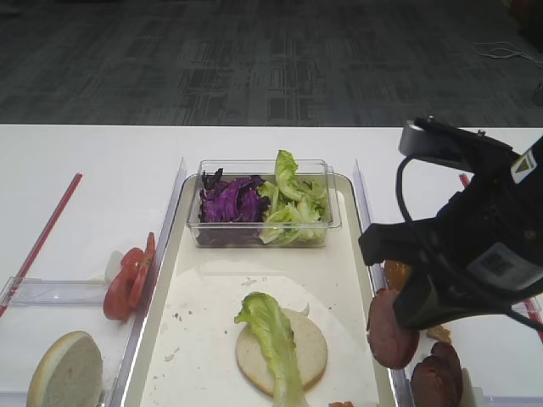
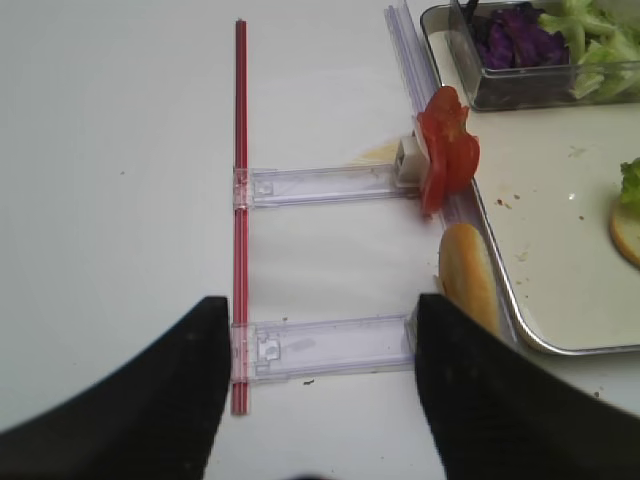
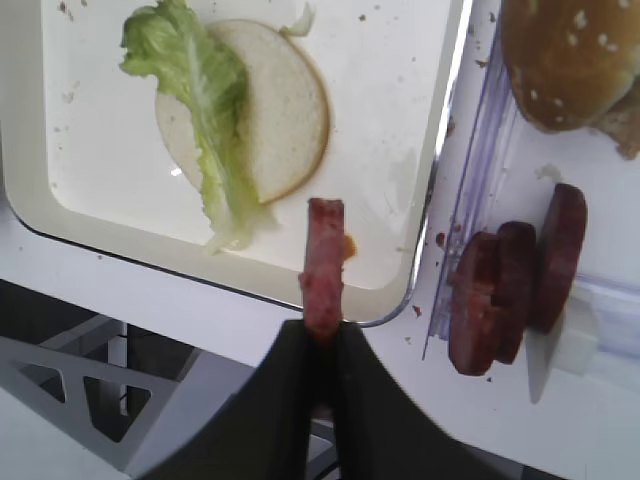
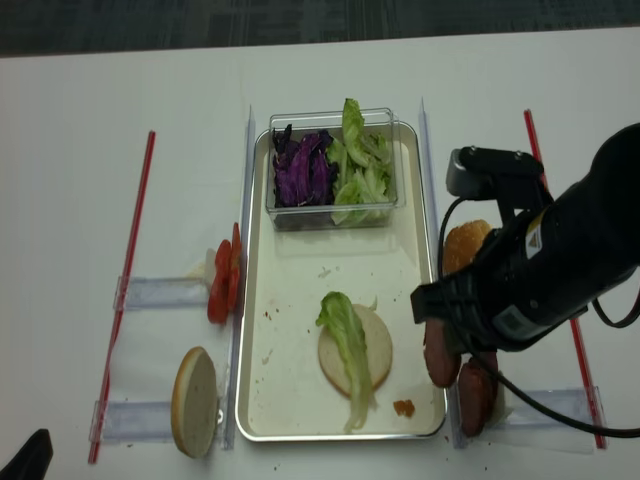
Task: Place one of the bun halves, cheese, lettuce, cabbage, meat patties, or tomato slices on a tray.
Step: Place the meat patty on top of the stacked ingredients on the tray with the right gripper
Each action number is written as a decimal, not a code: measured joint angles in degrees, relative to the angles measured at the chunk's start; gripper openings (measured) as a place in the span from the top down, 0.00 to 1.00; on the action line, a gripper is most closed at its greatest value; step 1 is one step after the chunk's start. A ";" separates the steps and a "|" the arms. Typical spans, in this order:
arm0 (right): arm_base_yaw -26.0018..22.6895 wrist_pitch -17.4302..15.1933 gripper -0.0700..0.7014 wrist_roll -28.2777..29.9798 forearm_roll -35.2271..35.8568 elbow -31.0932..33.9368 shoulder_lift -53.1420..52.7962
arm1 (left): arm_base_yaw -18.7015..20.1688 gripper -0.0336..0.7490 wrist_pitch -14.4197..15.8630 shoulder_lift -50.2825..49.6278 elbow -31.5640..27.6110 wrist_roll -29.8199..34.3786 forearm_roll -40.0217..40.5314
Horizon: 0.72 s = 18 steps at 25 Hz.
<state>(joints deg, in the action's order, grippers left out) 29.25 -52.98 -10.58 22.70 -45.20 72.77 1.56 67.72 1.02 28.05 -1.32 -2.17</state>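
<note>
My right gripper (image 3: 322, 335) is shut on a pinkish meat patty (image 3: 325, 262), held edge-on above the near right corner of the cream tray (image 3: 420, 262). From above, that patty (image 4: 439, 354) hangs at the tray's right rim (image 4: 441, 300) under the black arm. On the tray lies a bun half (image 3: 285, 110), cut face up, with a long lettuce leaf (image 3: 200, 95) across it. Further meat patties (image 3: 510, 290) stand stacked to the right. My left gripper (image 2: 325, 335) is open over a clear holder (image 2: 330, 345), with nothing between its fingers.
A clear box at the tray's far end holds purple cabbage (image 4: 300, 172) and lettuce (image 4: 362, 165). Tomato slices (image 2: 447, 150) and a bun half on edge (image 2: 468, 282) stand left of the tray. A sesame bun top (image 3: 575, 55) sits right of it. Red strips (image 2: 240, 200) lie on the table.
</note>
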 joint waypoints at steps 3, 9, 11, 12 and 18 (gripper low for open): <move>-3.49 -0.73 0.81 6.09 4.84 0.00 0.00 | 0.00 0.46 0.00 0.00 0.00 0.00 0.00; -5.01 -0.96 0.81 13.25 9.47 0.00 0.74 | 0.00 0.46 0.00 0.00 0.00 0.00 0.00; -5.01 -0.96 0.81 16.64 12.05 0.00 2.44 | 0.00 0.46 0.00 0.00 0.00 0.00 0.00; -5.01 -0.96 0.81 18.17 13.60 0.00 3.29 | 0.00 0.46 0.00 0.00 0.00 0.00 0.00; -5.01 1.29 0.81 29.04 25.18 0.00 9.45 | 0.00 0.46 0.00 0.00 0.00 0.00 0.00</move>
<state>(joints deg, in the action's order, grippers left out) 24.24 -51.69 18.46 47.88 -45.20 82.21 1.56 67.72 1.02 28.05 -1.32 -2.17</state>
